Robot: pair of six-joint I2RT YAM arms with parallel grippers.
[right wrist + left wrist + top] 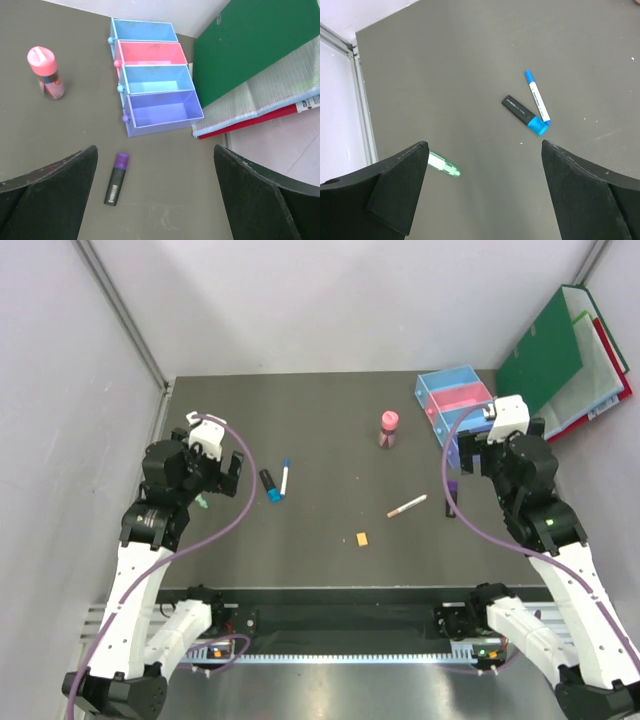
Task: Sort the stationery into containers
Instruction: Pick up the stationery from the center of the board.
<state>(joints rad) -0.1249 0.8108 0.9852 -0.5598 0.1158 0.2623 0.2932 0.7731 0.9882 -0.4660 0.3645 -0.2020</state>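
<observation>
The left black two-finger gripper (217, 468) hangs above the table with its jaws wide apart. The right black two-finger gripper (470, 462) does the same, and both hold nothing.

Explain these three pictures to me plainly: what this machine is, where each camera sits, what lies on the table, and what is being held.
Two robot arms stand at the near edge of a dark table. One picture looks down from above; the other two come from cameras on each wrist, with dark jaws at the bottom corners. The left gripper and right gripper are open and hold nothing. On the table lie a black marker with a cyan cap, a white-blue pen, a green piece, a purple marker, a pink-capped tube, a pinkish pen, an orange block, and four joined bins beside folders.
</observation>
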